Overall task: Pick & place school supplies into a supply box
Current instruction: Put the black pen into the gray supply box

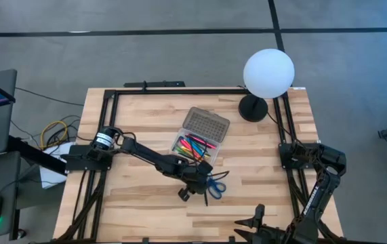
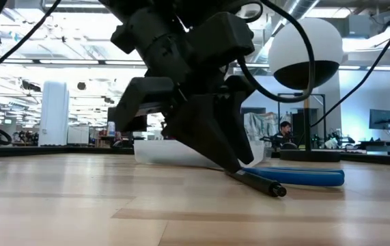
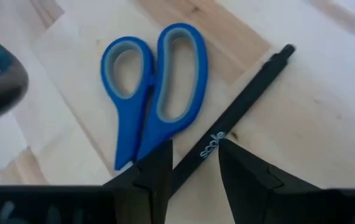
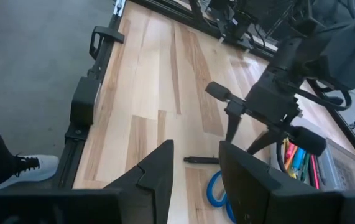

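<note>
Left gripper (image 1: pixel 203 184), high view: it hangs low over the table with the scissors (image 1: pixel 216 187) just beside it; the box (image 1: pixel 198 139), lid open and already holding coloured pens, lies close behind it. The right gripper (image 1: pixel 255 220) waits at the near table edge, well apart.

Low view: the left gripper (image 2: pixel 225 160) reaches down to the board, its tips at the black pen (image 2: pixel 259 183), which lies flat with the scissors (image 2: pixel 304 176) directly beyond.

Left wrist view: the fingers (image 3: pixel 155 174) stand apart and straddle the pen (image 3: pixel 239 112) near its middle, one on each side, not clamped. The scissors (image 3: pixel 155 93) lie closed, near the pen on one side of the tool.

Right wrist view: the right gripper (image 4: pixel 196 171) is spread and empty; the left arm works ahead of it, over the pen (image 4: pixel 201 160) and scissors (image 4: pixel 217 186), with the box (image 4: pixel 326 162) beyond.

Handling: the pen is judged light, stiff and smooth, so it may roll or slip. Grip across the barrel at mid-length for balance. Closing may nudge the adjacent scissors.
</note>
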